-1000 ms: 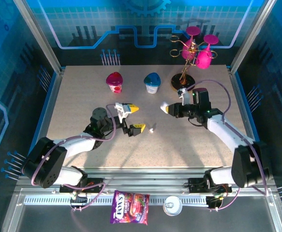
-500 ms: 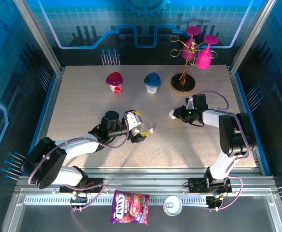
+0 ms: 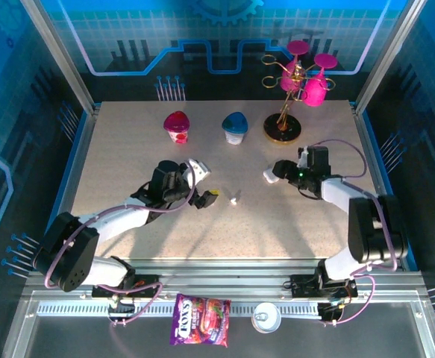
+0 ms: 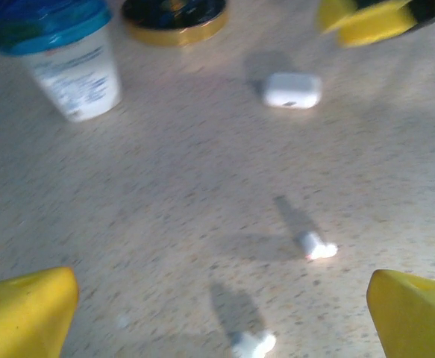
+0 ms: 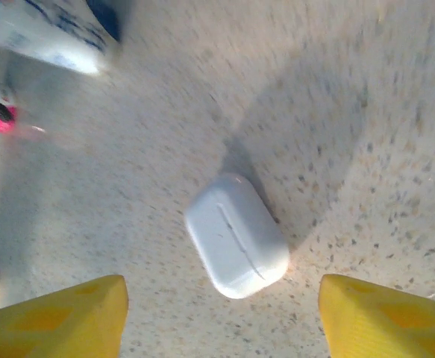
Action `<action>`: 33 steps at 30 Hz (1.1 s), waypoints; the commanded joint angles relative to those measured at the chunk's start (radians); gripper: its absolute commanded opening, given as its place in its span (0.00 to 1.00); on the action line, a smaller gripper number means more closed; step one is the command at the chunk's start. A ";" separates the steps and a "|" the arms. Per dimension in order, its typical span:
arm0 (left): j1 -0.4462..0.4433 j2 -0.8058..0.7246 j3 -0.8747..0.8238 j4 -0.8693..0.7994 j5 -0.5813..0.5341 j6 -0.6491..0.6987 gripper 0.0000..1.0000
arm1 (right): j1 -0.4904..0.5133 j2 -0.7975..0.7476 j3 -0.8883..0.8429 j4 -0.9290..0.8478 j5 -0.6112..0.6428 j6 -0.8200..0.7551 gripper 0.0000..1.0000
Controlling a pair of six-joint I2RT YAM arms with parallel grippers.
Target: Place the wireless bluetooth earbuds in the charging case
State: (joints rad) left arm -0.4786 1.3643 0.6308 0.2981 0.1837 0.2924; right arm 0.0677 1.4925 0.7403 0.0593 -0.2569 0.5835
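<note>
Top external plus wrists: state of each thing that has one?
charging case: shut, lying flat on the table
earbuds: two loose on the table, outside the case
left gripper: open, empty
right gripper: open, empty, above the case
blue-lidded cup: upright
pink-lidded cup: upright

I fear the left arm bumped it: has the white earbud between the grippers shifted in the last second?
No. The earbud stays put, straight below the blue-lidded cup in the top view.
</note>
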 commanded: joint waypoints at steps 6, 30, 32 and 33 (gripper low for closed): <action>0.052 -0.024 0.120 -0.404 -0.377 -0.104 0.99 | 0.169 -0.208 0.024 -0.102 0.091 -0.270 0.87; 0.241 0.188 0.235 -0.662 -0.349 -0.137 0.67 | 0.432 -0.125 0.133 -0.112 0.086 -0.369 0.93; 0.242 0.209 0.243 -0.666 -0.345 -0.134 0.63 | 0.433 -0.131 0.127 -0.114 0.093 -0.369 0.93; 0.244 0.219 0.249 -0.669 -0.345 -0.134 0.61 | 0.432 -0.133 0.124 -0.115 0.095 -0.370 0.93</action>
State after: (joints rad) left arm -0.2459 1.5566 0.8452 -0.3401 -0.1844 0.1589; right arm 0.4854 1.3804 0.8463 -0.0383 -0.1818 0.2302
